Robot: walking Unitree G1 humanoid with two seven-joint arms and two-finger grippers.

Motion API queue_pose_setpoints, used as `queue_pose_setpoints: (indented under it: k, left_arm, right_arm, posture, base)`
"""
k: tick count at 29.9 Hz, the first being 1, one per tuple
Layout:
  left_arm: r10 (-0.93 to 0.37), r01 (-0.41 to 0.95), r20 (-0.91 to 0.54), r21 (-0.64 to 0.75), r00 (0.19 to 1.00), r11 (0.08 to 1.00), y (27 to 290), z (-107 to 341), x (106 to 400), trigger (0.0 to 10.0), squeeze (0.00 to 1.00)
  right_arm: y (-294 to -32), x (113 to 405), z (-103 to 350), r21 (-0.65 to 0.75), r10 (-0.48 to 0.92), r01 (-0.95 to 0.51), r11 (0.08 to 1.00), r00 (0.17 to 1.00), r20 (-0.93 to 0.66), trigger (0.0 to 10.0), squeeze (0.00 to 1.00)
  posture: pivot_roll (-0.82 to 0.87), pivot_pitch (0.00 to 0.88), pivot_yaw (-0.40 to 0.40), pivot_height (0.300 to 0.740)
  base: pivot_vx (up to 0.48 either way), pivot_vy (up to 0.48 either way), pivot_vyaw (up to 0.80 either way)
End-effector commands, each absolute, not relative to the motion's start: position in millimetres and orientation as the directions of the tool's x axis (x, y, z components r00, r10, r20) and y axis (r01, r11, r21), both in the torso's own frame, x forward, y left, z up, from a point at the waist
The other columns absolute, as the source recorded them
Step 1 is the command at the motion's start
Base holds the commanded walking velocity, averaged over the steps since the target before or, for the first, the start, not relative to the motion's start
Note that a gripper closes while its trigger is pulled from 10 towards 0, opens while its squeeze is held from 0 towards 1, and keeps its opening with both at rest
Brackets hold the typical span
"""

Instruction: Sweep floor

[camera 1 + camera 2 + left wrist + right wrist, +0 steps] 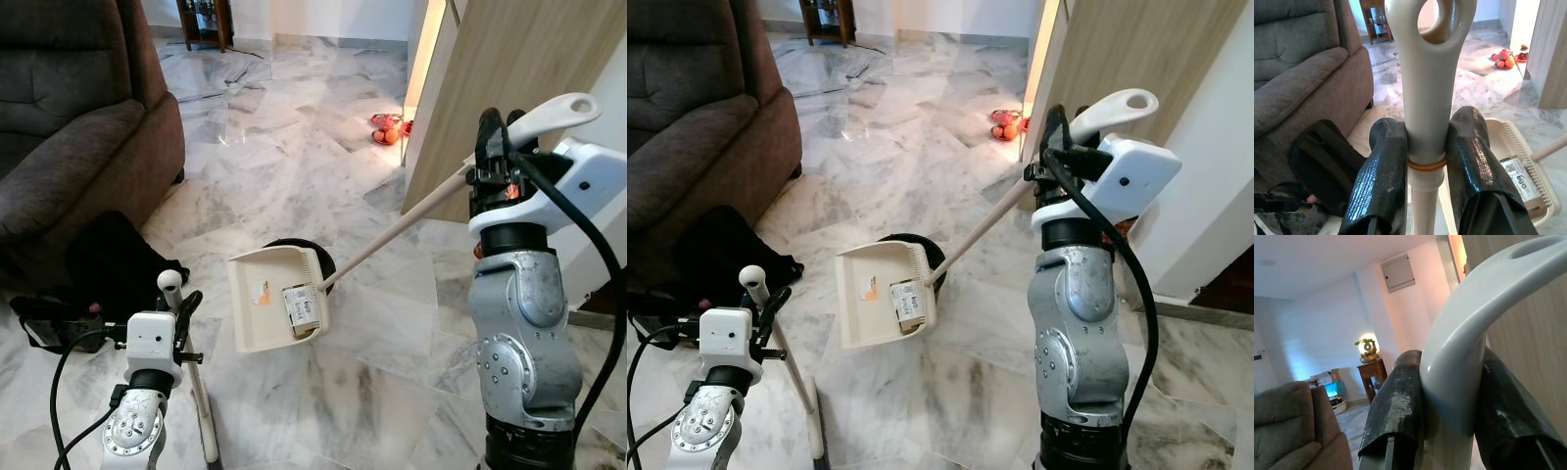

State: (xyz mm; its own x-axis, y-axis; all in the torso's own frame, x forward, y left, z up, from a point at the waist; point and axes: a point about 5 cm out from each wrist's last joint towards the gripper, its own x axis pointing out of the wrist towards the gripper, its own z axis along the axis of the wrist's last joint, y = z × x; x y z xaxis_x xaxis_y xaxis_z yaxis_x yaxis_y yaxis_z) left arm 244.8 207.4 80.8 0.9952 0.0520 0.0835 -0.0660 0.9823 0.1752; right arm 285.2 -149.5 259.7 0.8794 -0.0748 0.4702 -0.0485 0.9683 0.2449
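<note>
A cream dustpan [274, 299] is held above the marble floor with a small printed carton [303, 308] lying in it. Its long handle [392, 235] slants up to my right gripper [502, 137], which is shut on the handle's looped grip [1469, 347]. My left gripper [178, 305] is shut on the cream broom handle [1426, 98], whose shaft [201, 406] runs down toward the floor near me. The broom's head is partly hidden below the frame. A round black object [318, 253] lies partly hidden behind the dustpan.
A brown armchair [69, 127] stands at the left, with a black bag [108, 264] and cables on the floor before it. A wooden door panel [509, 69] rises at the right. Red-orange items [389, 127] lie by the doorway. Open marble floor [294, 127] stretches ahead.
</note>
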Motion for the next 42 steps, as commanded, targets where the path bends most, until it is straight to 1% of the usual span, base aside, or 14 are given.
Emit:
queue_pose_setpoints:
  k: [1,13,35,42]
  left_arm:
    - [0.063,-0.090,0.134,0.200,0.989,0.976,212.1,92.2,244.9,10.0,0.00]
    - [0.074,-0.101,0.140,0.198,0.987,0.975,211.9,92.5,243.7,10.0,0.00]
    - [0.071,-0.100,0.152,0.193,0.986,0.976,209.9,94.2,245.4,10.0,0.00]
    - [0.069,-0.098,0.150,0.193,0.986,0.976,210.0,93.8,245.5,10.0,0.00]
  right_arm:
    - [-148.2,283.5,271.1,0.262,-0.079,-0.070,0.963,0.853,0.516,10.0,0.00]
    - [-146.7,285.2,266.4,0.257,-0.066,-0.075,0.963,0.864,0.500,10.0,0.00]
    - [-144.8,287.0,268.9,0.233,-0.041,-0.093,0.968,0.857,0.514,10.0,0.00]
    - [-142.3,287.6,267.8,0.234,-0.031,-0.105,0.967,0.858,0.513,10.0,0.00]
  posture:
    - [0.09,0.092,0.005,0.740]
    - [0.09,0.092,0.004,0.740]
    - [0.10,0.055,0.000,0.740]
    - [0.10,0.050,0.000,0.740]
  base:
    - [0.251,0.000,0.00]
    - [0.285,0.000,0.00]
    - [0.307,0.000,0.00]
    - [0.290,0.000,0.44]
